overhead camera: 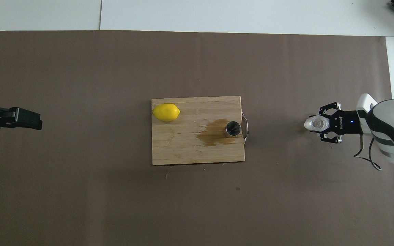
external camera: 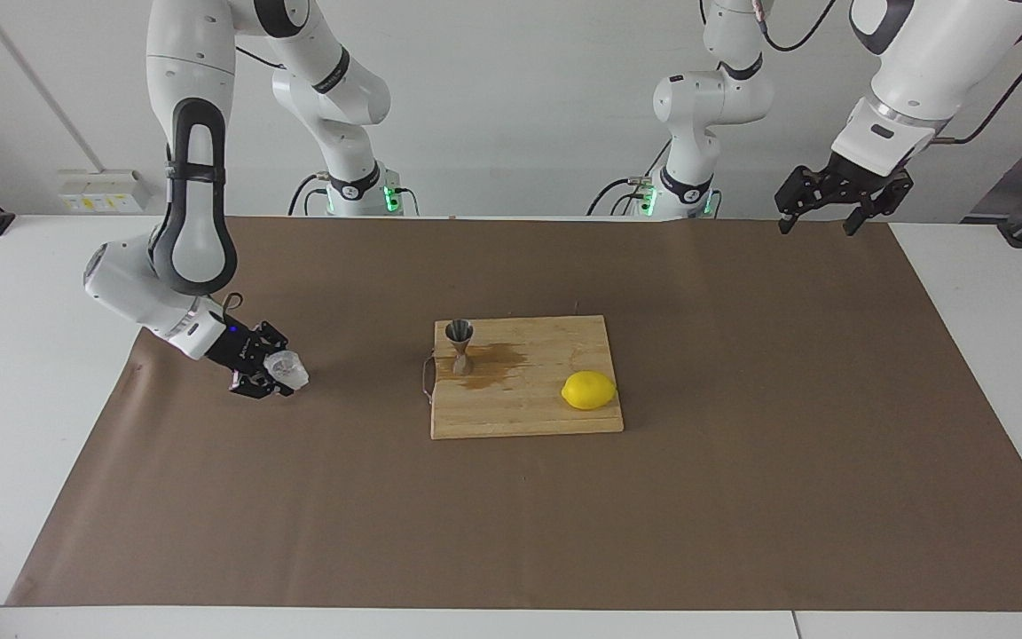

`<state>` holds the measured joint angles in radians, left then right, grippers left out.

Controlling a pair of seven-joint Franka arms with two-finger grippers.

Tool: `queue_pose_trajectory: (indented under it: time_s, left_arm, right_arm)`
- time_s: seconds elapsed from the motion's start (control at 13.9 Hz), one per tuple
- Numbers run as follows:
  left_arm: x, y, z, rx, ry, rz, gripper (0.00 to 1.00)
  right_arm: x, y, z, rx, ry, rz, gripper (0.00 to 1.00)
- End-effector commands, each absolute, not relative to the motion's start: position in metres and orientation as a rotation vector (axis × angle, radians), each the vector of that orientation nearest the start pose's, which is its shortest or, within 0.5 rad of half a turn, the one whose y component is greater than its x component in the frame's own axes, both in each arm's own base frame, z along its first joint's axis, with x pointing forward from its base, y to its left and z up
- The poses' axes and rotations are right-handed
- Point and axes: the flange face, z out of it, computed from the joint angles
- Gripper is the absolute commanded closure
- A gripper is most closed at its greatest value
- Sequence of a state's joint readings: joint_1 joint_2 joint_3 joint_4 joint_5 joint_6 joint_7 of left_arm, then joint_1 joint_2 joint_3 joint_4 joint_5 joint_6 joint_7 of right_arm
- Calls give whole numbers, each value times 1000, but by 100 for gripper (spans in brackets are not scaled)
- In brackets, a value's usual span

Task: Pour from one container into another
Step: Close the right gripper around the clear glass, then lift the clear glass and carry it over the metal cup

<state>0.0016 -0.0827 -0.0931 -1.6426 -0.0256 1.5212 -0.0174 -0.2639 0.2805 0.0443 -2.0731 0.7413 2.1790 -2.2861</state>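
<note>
The small clear faceted glass cup (external camera: 287, 368) sits between the fingers of my right gripper (external camera: 276, 373), low over the brown mat toward the right arm's end of the table. The gripper is shut on it; both also show in the overhead view, the cup (overhead camera: 315, 123) and the gripper (overhead camera: 320, 124). The silver hourglass jigger (external camera: 459, 346) stands upright on the wooden cutting board (external camera: 529, 408), at the board's edge that faces the cup; the overhead view shows its open top (overhead camera: 233, 128). My left gripper (external camera: 817, 226) waits open and empty, raised over the mat's edge at the left arm's end.
A yellow lemon (external camera: 588, 390) lies on the board, toward the left arm's end. A dark wet stain (overhead camera: 214, 135) spreads on the board beside the jigger. A metal handle (overhead camera: 246, 128) sticks out from the board's edge near the jigger.
</note>
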Motion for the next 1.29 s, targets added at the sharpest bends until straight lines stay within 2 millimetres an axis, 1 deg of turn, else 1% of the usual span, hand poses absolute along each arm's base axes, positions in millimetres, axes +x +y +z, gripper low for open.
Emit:
queue_pose_trajectory:
  time_s: [0.0, 0.14, 0.22, 0.36, 0.5, 0.57, 0.72, 0.86, 0.93, 1.08, 1.22]
  left_arm:
    - [510, -52, 632, -3151, 99, 77, 0]
    - [510, -50, 632, -3151, 92, 77, 0]
    - [510, -49, 632, -3151, 87, 79, 0]
    - [510, -46, 632, -3152, 80, 79, 0]
    - [510, -46, 632, -3152, 80, 79, 0]
    - [510, -47, 632, -3152, 82, 79, 0]
    - [510, -47, 632, -3152, 82, 79, 0]
    - [510, -46, 632, -3152, 80, 79, 0]
    - [510, -47, 632, -3152, 82, 79, 0]
    - [510, -47, 632, -3152, 82, 79, 0]
    - [510, -47, 632, -3152, 82, 79, 0]
  right_arm:
    - [568, -68, 326, 2444, 2292, 897, 100]
    - [574, -36, 348, 2542, 2216, 868, 100]
    - [579, -16, 363, 2580, 2181, 861, 100]
    - [591, 15, 385, 2685, 2081, 765, 100]
    - [599, 53, 405, 2690, 2039, 624, 100]
    - [601, 75, 413, 2696, 2011, 570, 100]
    - [603, 108, 426, 2699, 1939, 477, 100]
    - [601, 138, 433, 2619, 1936, 385, 100]
    - [599, 147, 432, 2585, 1935, 348, 100]
    - [594, 166, 433, 2476, 1990, 291, 100]
    - [589, 178, 433, 2370, 2033, 238, 100]
